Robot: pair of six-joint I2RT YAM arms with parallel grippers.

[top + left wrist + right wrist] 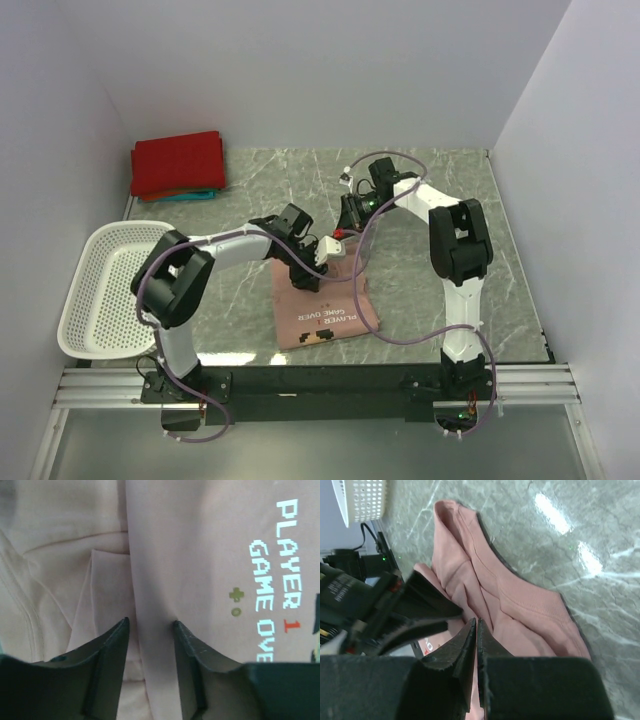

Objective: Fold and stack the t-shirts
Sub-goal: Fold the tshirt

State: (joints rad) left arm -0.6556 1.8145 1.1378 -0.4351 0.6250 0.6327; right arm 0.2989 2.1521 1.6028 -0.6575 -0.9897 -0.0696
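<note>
- Found left end effector (150,622) released, straddling a crease of the folded dusty-pink cloth t-shirt (200,570) directly beneath.
- Found right end effector (476,624) clenched over its far end.

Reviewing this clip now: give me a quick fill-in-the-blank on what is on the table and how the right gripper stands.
1. The print on the pink t-shirt reads "PLAYER 1 GAME ____".
2. The red t-shirt lies folded on the teal t-shirt in the table's far ____ corner.
3. The perforated basket is ____ in colour.
4. The jaws of the right gripper are ____.

Missing words: OVER; left; white; shut.
</note>
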